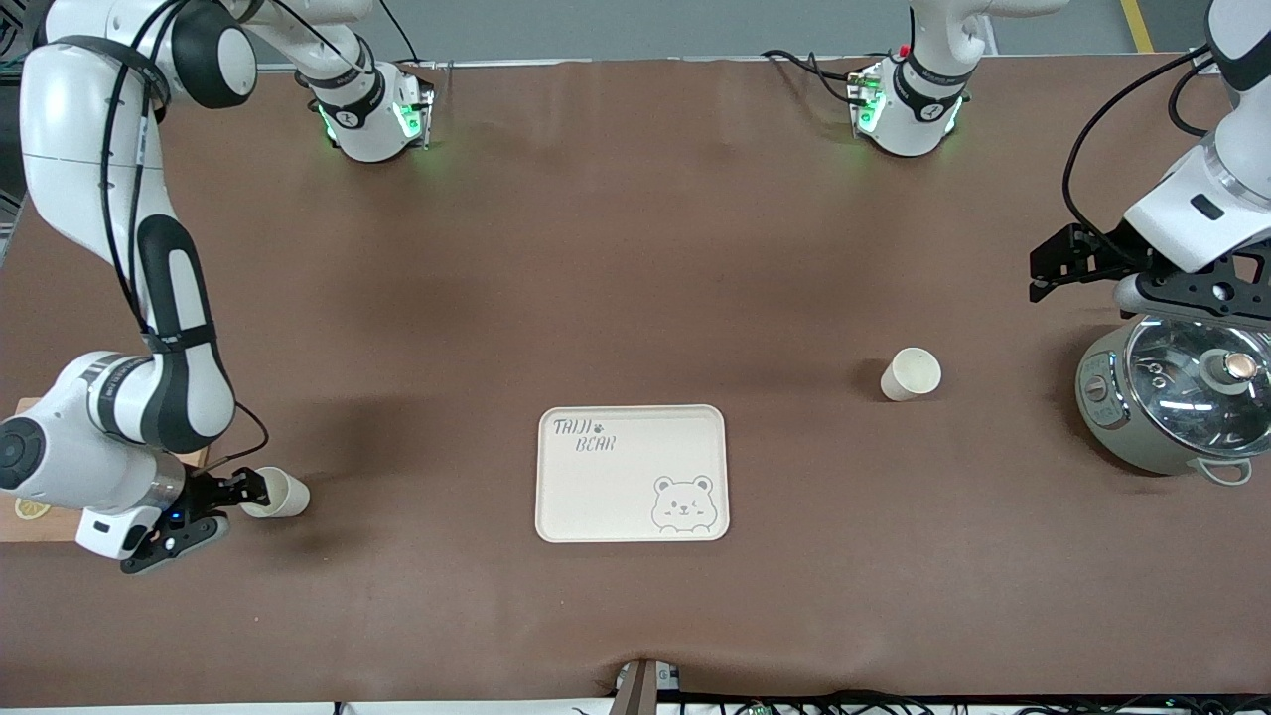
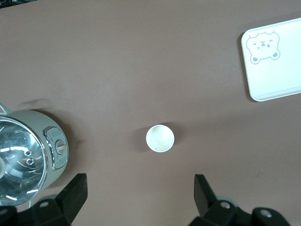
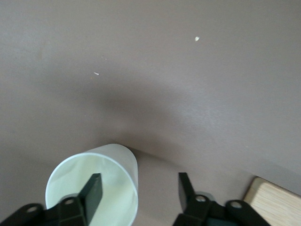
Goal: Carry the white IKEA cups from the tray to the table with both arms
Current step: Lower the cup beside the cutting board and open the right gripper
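Low in the front view, at the right arm's end of the table, the right gripper (image 1: 253,489) sits down at one white IKEA cup (image 1: 283,494). Its jaws are parted around the cup's rim. The right wrist view shows one finger (image 3: 93,190) dipped inside the mouth and the other finger (image 3: 186,189) outside, clear of the wall, so the cup is let go rather than pinched. That cup rests on the brown table cover (image 1: 635,248) just beside a pale wooden board (image 1: 30,521) at the table's edge.

The second white IKEA cup (image 1: 911,373) stands alone, mouth up, toward the left arm's end of the table, between the bear-printed tray (image 1: 616,497) and a grey electric pot with a glass lid (image 1: 1177,397). It is well apart from both. The tray lies in the lower middle of the front view with nothing on it.

The left gripper (image 2: 138,188) waits up in the air over the stretch of table by the pot, fingers spread wide and holding nothing. Its wrist view looks straight down into the lone cup
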{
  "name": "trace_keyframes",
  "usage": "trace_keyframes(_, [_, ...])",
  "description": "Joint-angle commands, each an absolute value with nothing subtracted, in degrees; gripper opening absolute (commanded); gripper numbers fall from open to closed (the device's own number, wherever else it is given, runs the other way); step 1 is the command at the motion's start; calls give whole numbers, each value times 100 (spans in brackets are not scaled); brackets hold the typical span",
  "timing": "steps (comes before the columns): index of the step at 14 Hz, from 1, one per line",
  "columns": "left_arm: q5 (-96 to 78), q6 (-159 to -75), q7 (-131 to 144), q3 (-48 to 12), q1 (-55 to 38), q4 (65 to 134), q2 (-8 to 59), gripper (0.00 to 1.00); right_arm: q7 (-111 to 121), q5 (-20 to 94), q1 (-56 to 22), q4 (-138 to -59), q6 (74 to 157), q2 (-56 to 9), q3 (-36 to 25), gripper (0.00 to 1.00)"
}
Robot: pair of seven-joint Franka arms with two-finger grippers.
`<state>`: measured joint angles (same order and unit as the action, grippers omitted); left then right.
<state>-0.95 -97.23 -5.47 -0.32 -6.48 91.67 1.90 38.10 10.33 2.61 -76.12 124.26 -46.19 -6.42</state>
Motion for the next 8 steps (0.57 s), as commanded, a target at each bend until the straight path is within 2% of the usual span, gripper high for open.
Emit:
trace_keyframes(1, [18, -9756, -501, -79, -650, 9176, 176, 100, 3911, 1081, 387, -7289, 11387, -4263, -580, 100])
trace_keyframes(4, [26, -9756, -492, -79, -650, 9176, 176, 100, 3710, 1081, 413, -6444, 9944, -3930, -746, 100])
trace_keyframes(8, [26, -9765, -492, -79, -642, 9185, 211, 100, 2736, 870, 247, -6398, 9222, -3043, -853, 100])
